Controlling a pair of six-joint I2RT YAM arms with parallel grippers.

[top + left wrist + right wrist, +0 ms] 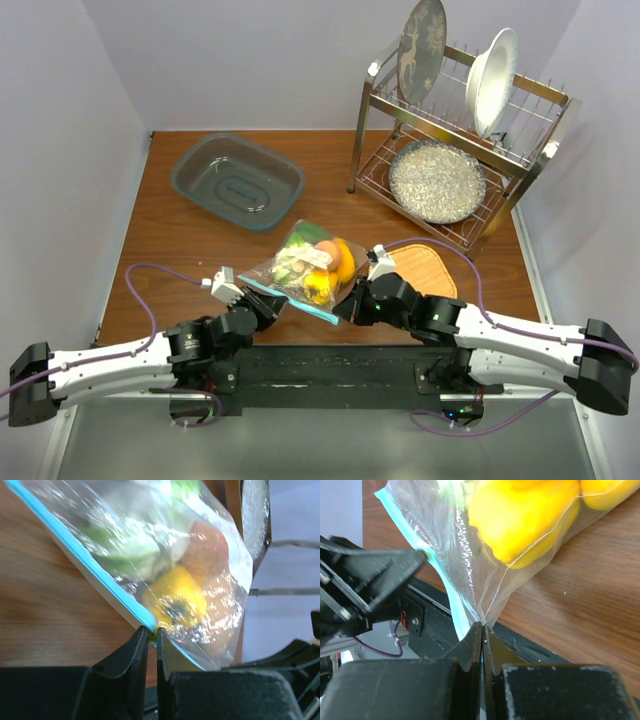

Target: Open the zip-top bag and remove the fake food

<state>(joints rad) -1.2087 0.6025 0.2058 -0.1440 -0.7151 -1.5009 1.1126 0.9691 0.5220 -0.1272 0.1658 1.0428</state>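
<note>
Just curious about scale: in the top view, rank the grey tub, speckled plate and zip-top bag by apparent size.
1. grey tub.
2. speckled plate and zip-top bag: about alike, so I won't rank them.

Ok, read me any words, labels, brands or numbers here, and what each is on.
No text can be read anywhere.
On the bag: no legible print in any view.
On the upright grey plate in the rack: a deer picture, no words.

Arms angled inward, left pincer (pixel 151 632) pinching, right pincer (pixel 482 627) pinching
</note>
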